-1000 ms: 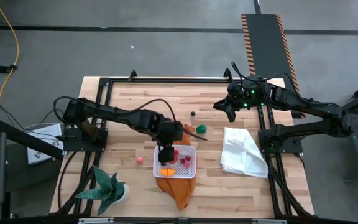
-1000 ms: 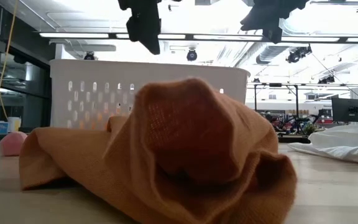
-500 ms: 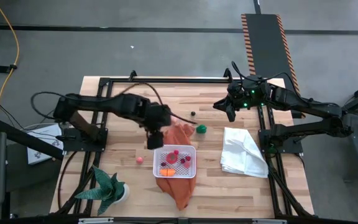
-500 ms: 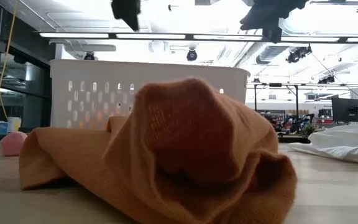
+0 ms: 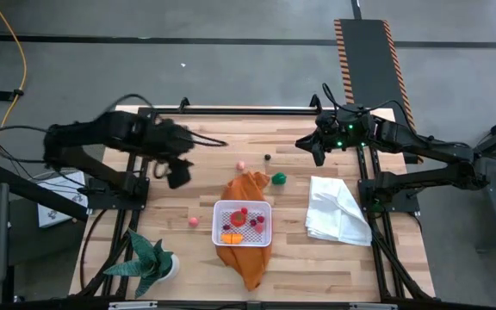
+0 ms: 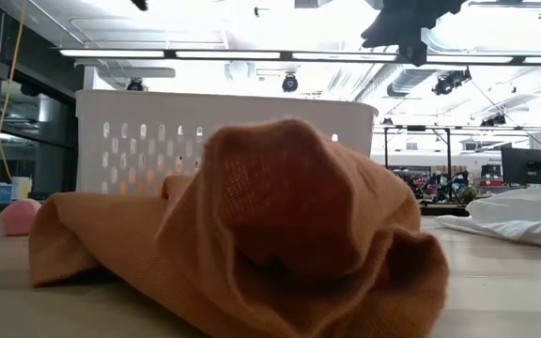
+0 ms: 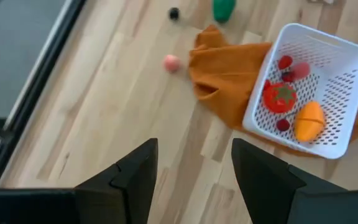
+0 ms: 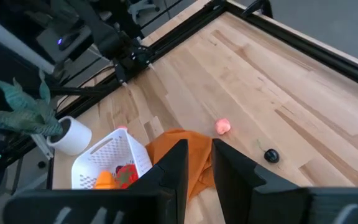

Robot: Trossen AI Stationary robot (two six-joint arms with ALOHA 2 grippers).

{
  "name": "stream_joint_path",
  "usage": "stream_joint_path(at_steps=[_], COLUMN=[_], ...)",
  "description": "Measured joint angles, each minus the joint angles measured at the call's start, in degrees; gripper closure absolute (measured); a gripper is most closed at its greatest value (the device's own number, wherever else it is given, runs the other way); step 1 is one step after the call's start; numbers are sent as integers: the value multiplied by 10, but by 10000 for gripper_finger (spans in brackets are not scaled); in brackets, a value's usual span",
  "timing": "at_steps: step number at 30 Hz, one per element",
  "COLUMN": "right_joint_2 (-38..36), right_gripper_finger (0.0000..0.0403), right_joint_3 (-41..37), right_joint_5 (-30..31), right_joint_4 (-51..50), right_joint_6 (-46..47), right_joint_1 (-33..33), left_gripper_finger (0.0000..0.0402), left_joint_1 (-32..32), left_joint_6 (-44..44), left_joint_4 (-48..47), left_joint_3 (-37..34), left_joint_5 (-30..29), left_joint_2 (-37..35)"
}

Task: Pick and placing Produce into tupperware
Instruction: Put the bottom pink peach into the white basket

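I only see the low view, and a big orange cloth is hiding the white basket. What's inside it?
Observer: A red tomato and an orange piece lie in the tupperware, with small red berries.
Operator: Any toys left outside?
Observer: Yes, a green one sits on the table beside the orange cloth.
Operator: Where's the left gripper?
Observer: The left gripper is over bare table, left of the tupperware, open and empty.
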Motion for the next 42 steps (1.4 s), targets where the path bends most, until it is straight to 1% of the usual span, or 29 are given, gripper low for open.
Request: stream_joint_path(at_steps=[4, 9, 11, 16, 20, 24, 30, 33, 35, 37, 42], right_joint_2=[0, 0, 0, 0, 0, 0, 0, 0, 0, 0, 0], right_gripper_finger=[340, 340, 340, 340, 340, 340, 340, 340, 340, 340, 340], right_joint_3=[0, 0, 0, 0, 0, 0, 0, 0, 0, 0, 0], right_joint_5=[9, 22, 25, 33, 51, 57, 72, 77, 78, 80, 85], right_joint_4=[0, 5, 10, 21, 21, 21, 17, 18, 18, 18, 18], right_joint_6=[11, 28, 33, 44, 64, 91, 130, 151, 164, 174, 194], right_joint_1=[0, 0, 0, 0, 0, 0, 0, 0, 0, 0, 0], left_gripper_finger=[214, 215, 215, 215, 215, 215, 215, 216, 216, 216, 216], left_joint_1=[0, 0, 0, 0, 0, 0, 0, 0, 0, 0, -9], left_joint_6=[-33, -83, -99, -116, -122, -134, -150, -160, -163, -163, -160], left_joint_4=[2, 19, 43, 123, 163, 213, 337, 406, 437, 444, 422], left_joint_3=[-41, -127, -167, -266, -343, -425, -556, -609, -634, -649, -662], left_joint_5=[-9, -13, -8, 25, 61, 111, 213, 270, 300, 317, 328], left_joint_2=[-72, -178, -221, -309, -359, -399, -447, -464, -475, -485, -519])
